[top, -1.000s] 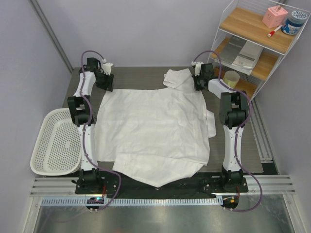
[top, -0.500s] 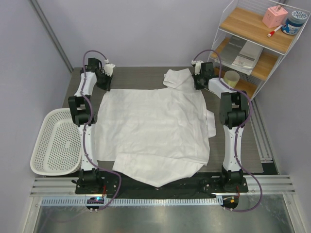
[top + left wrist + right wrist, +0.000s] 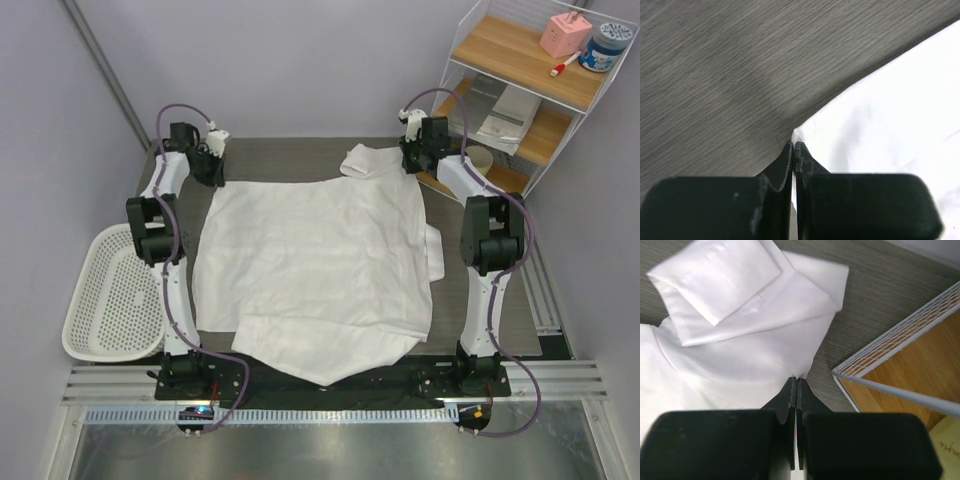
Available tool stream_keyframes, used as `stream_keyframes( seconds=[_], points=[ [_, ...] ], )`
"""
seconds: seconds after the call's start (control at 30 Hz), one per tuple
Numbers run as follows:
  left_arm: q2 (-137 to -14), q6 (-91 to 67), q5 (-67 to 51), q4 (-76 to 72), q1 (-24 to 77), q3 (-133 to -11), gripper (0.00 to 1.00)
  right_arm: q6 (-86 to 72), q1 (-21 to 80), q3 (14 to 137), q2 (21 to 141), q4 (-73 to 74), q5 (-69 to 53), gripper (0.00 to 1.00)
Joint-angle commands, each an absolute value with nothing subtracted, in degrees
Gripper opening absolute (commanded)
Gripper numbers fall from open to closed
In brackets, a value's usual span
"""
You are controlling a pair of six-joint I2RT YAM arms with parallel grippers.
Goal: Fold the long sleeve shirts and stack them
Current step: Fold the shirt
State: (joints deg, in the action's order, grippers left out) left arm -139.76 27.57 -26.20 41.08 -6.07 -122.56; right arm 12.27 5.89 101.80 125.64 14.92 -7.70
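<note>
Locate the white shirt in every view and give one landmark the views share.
Top external: the shirt lies spread over the table's middle.
Left wrist: the shirt fills the right side, one corner reaching bottom centre.
Right wrist: the shirt fills the left and top.
Shared landmark: the grey wood-grain table.

A dark grey wood-grain table top (image 3: 290,160) is enclosed by pale lilac walls (image 3: 300,60); a white wire shelf unit with wooden boards (image 3: 505,45) is set at its far right.
</note>
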Motion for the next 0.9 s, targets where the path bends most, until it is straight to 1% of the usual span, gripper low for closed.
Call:
stream_keyframes(
  seconds=[0.0, 0.27, 0.57, 0.87],
  points=[
    [-131.75, 30.32, -31.02, 36.74, -7.82, -118.75, 0.00, 13.62, 5.19, 99.06, 118.57, 11.78, -9.58, 0.01],
    [-124.90, 36.38, -33.75, 36.91, -9.22, -109.88, 0.00, 14.50, 4.57, 94.22, 113.56, 11.86, -11.25, 0.01],
    [-118.48, 43.58, -37.35, 37.79, -12.30, -101.61, 0.00, 15.82, 4.39, 85.35, 105.39, 12.74, -13.80, 0.01],
    [-113.65, 52.64, -37.35, 39.37, -12.31, -91.60, 0.00, 17.23, 4.31, 76.38, 99.06, 14.50, -15.20, 0.01]
  ],
)
